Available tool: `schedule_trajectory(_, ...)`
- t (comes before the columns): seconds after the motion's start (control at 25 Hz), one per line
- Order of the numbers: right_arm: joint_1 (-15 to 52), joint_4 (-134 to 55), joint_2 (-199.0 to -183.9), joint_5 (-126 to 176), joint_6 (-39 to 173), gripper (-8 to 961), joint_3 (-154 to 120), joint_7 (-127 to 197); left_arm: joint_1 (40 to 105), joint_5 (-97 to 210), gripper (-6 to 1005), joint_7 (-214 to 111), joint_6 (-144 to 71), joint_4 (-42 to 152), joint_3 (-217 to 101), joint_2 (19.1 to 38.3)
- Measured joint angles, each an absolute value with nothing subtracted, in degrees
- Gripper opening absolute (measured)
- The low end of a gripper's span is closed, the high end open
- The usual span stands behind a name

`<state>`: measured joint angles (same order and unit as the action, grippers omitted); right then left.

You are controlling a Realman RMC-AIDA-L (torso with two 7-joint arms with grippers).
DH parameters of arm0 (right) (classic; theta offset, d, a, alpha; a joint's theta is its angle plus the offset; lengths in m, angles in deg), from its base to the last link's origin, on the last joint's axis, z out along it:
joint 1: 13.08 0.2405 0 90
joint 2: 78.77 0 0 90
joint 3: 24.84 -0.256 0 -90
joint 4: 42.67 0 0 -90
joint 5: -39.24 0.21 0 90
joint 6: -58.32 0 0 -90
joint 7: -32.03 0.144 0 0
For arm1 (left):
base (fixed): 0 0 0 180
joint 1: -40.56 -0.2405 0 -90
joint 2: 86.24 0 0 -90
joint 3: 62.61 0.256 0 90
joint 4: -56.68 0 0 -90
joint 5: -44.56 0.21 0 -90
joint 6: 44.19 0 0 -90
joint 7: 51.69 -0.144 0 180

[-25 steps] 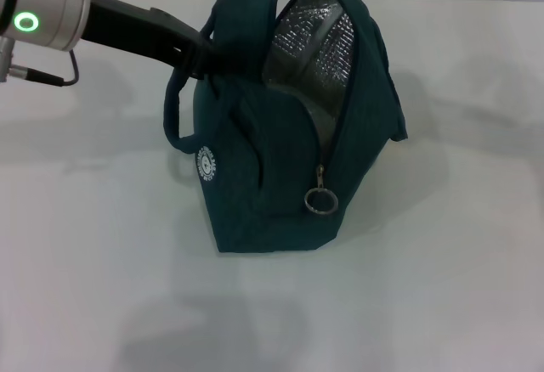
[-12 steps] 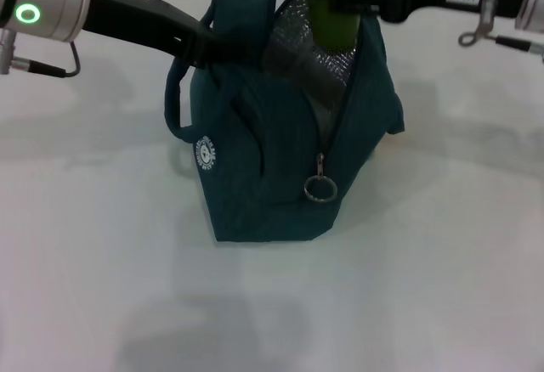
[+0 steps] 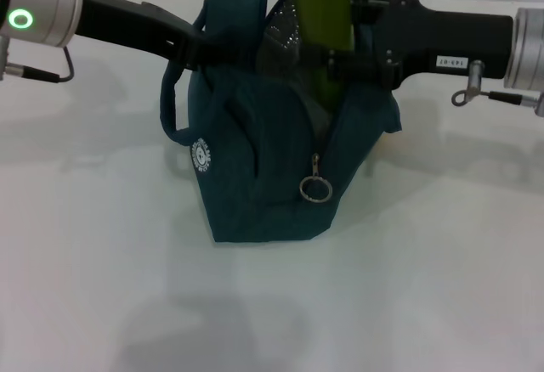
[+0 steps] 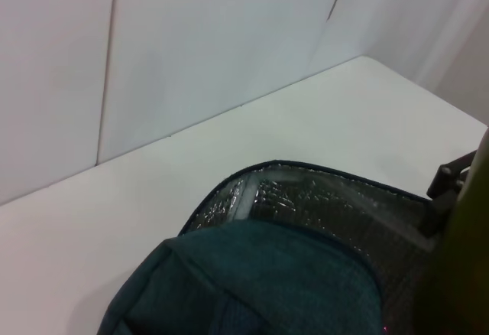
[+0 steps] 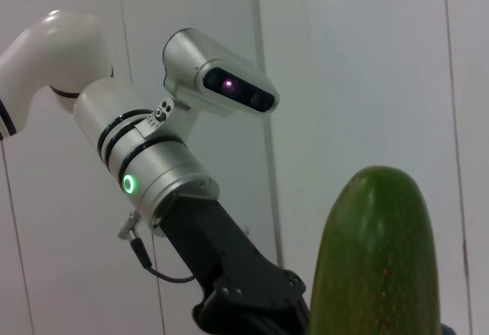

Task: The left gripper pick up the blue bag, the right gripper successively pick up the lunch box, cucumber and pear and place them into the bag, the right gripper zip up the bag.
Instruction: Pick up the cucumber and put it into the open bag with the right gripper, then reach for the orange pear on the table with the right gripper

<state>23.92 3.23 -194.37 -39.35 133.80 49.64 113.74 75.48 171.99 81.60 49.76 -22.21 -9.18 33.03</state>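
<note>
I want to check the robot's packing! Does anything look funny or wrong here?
Nothing is spilled or broken. One thing looks odd: the cucumber stands upright, sticking high out of the open blue bag, gripped by the right gripper. The left gripper holds the bag's handle.

Small white label point(image 3: 449, 62) on the right arm's black wrist carries dark characters, too small to read. Round white logo point(image 3: 201, 156) on the blue bag point(image 3: 255, 168) has ring text, unreadable too. No other text or numbers visible.
</note>
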Motion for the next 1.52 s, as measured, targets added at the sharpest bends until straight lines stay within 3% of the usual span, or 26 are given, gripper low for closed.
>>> schedule_trajectory(0.16, 23.6, 3.1, -194.49, -39.3, 134.4, 636, 49.9, 113.7, 75.0, 172.0, 37, 81.6, 49.8, -22.2, -9.2, 33.03)
schedule_trajectory(0.64, 22.2, 3.9, -194.29, -39.2, 135.0, 816, 49.8, 114.5, 74.4, 172.0, 36, 81.5, 49.8, -22.3, -9.2, 33.03)
schedule_trajectory(0.84, 17.8, 8.4, -194.11, -38.7, 135.4, 855, 44.1, 114.5, 73.5, 171.6, 37, 81.5, 50.0, -22.6, -9.1, 33.03)
schedule_trajectory(0.96, 15.8, 9.8, -193.98, -38.8, 135.5, 850, 37.4, 115.6, 72.7, 171.5, 37, 81.5, 50.1, -22.9, -9.0, 33.03)
schedule_trajectory(1.16, 13.0, 8.3, -192.39, -39.1, 134.6, 844, 33.7, 115.3, 70.7, 171.4, 36, 81.4, 50.0, -23.1, -9.2, 33.03)
schedule_trajectory(1.52, 11.3, -0.7, -192.75, -39.2, 133.2, 840, 31.9, 108.7, 66.6, 169.0, 37, 77.3, 49.8, -22.2, -12.2, 33.20)
